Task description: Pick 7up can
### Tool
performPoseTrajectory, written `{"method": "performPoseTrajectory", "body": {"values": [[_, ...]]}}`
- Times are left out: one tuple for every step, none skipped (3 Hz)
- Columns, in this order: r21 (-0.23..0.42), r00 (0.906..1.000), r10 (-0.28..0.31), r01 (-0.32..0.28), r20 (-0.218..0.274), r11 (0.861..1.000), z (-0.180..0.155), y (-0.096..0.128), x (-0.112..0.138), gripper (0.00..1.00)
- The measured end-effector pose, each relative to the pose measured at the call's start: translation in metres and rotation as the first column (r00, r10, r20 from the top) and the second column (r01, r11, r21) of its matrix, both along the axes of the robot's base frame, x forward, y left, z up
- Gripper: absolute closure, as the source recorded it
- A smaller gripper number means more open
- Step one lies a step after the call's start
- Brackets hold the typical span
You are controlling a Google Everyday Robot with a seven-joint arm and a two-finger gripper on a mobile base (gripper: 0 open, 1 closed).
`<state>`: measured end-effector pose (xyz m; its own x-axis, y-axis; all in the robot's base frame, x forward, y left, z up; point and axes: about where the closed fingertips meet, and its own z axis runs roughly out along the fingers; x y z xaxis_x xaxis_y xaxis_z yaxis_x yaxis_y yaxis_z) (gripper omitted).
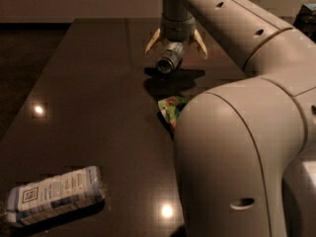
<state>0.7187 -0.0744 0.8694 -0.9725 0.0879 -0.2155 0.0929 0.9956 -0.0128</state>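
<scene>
The 7up can [168, 59] lies on its side on the dark table [98, 107], toward the far middle, its silver end facing the camera. My gripper [175, 43] hangs straight over it, open, with one pale fingertip [151, 43] to the can's left and the other to its right. The can sits between and just below the tips; I cannot tell whether they touch it. A dark shadow lies on the table just in front of the can.
A green snack bag [170, 110] lies nearer than the can, mostly hidden behind my arm's large elbow [237, 152]. A white and blue packet [52, 194] lies at the front left. Ceiling lights reflect off the tabletop. The table's left edge runs diagonally.
</scene>
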Motion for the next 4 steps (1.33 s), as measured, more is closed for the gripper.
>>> {"method": "performPoseTrajectory", "body": {"values": [[0.005,0.9997,-0.019,0.019,-0.013,1.000,-0.008,0.007,0.006,0.00],[-0.003,0.9990,-0.037,0.037,-0.025,0.999,-0.015,0.012,0.011,0.16],[-0.008,0.9982,-0.056,0.056,-0.023,0.998,-0.017,0.016,0.014,0.45],[-0.005,0.9990,-0.045,0.045,-0.006,0.999,-0.011,0.020,0.014,0.70]]}}
